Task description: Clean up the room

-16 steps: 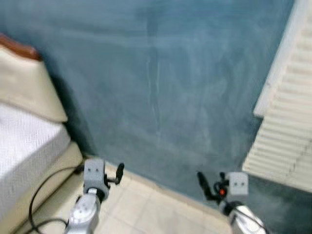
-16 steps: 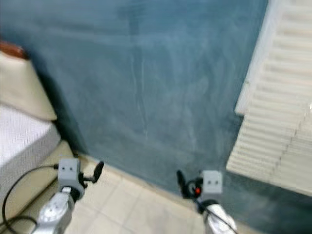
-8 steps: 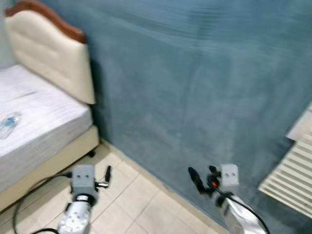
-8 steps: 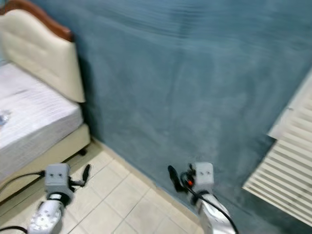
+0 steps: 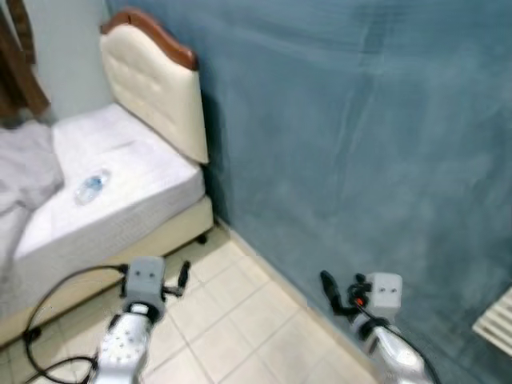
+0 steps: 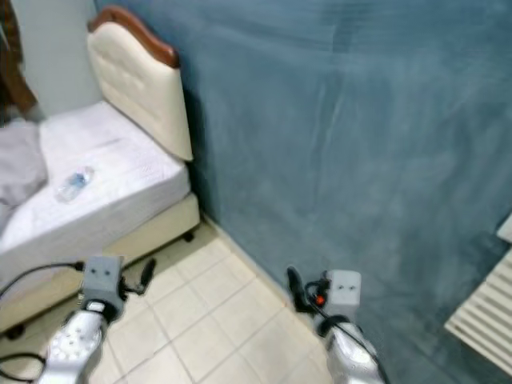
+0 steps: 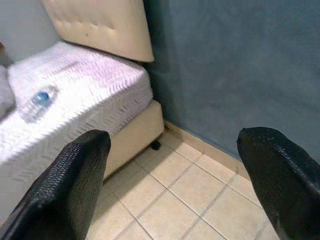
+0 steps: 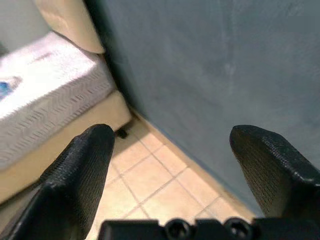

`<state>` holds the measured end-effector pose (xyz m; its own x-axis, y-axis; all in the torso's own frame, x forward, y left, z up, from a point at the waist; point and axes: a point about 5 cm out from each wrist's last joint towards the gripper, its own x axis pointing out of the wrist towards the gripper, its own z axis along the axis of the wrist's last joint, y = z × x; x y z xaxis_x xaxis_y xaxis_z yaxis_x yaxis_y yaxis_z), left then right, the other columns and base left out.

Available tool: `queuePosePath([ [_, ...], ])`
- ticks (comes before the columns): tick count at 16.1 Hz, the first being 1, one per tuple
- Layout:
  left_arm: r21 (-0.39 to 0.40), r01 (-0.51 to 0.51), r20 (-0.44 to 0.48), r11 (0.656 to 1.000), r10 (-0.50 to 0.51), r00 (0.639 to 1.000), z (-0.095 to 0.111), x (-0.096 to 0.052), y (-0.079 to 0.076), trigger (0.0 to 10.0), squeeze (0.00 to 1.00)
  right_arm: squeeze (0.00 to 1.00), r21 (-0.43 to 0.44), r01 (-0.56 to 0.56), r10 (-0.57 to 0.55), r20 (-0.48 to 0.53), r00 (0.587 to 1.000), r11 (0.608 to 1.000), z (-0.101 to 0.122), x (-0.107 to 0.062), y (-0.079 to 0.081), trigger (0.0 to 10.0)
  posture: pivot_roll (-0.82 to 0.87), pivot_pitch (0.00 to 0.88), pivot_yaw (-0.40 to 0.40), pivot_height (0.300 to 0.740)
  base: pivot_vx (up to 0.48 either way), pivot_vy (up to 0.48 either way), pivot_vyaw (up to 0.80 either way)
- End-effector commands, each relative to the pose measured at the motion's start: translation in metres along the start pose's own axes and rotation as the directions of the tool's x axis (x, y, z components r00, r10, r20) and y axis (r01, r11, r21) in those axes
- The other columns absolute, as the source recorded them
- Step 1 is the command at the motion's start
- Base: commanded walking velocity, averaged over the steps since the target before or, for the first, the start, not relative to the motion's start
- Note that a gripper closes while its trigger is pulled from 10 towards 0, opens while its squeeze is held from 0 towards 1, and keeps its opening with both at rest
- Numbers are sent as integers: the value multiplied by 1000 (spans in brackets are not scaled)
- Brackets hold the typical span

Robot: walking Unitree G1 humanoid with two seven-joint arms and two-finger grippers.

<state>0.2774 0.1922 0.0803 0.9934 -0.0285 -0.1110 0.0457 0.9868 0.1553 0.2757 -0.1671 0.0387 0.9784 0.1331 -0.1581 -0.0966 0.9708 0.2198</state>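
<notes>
A clear plastic bottle [image 5: 92, 186] with a blue label lies on its side on the white mattress [image 5: 136, 172] of a bed at my left; it appears again in the left wrist view [image 7: 37, 100]. A crumpled grey blanket [image 5: 24, 172] lies beside it. My left gripper [image 5: 183, 276] hangs low over the tiled floor, near the bed's corner, open and holding nothing, with its fingers [image 7: 75, 185] spread wide. My right gripper [image 5: 330, 290] is also low, close to the blue wall, open and holding nothing.
A blue wall [image 5: 352, 136] runs close ahead and to the right. The bed's cream headboard [image 5: 156, 92] stands against it. A black cable [image 5: 52, 300] trails from my left arm. A white louvred panel [image 5: 496, 320] sits at the far right. Beige floor tiles [image 5: 240, 320] lie between the arms.
The camera has swung left: the bed, bottle and blanket have come into view and the louvred panel has slid to the right edge. Both grippers hold the same open pose.
</notes>
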Motion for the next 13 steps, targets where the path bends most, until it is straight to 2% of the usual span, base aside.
queuePosePath([
  [1, -17, 18, -13, 1000, -18, 1000, 0, 3, -5, 10000, 0, 0, -11, 0, 0, 25, 1000, 1000, 3, -3, -1, 10000, 54, 0, 20, 740, 0, 0, 731],
  [2, -12, 23, -12, 1000, -23, 1000, 0, 6, -11, 10000, 0, 0, 3, 5, -5, 20, 1000, 1000, 1, -5, -3, 10000, 49, 0, 20, 740, 0, 0, 631],
  [7, -28, -7, -31, 1000, 6, 999, -8, 2, -16, 10000, 0, 0, -2, -24, 24, 18, 1000, 1000, 1, -5, -3, 10000, 60, 0, -15, 740, 0, 0, 604],
  [10, -18, -43, 5, 999, 43, 999, -5, -1, -15, 10000, 0, 0, -13, -46, 46, -1, 999, 999, 1, -1, -5, 10000, 85, 0, -40, 740, 0, 0, 575],
  [13, -26, -64, 26, 998, 65, 998, -4, -4, -13, 10000, 0, 0, -13, -106, 106, -10, 994, 994, 1, 4, 2, 10000, 111, 0, -67, 740, 0, 0, 575],
])
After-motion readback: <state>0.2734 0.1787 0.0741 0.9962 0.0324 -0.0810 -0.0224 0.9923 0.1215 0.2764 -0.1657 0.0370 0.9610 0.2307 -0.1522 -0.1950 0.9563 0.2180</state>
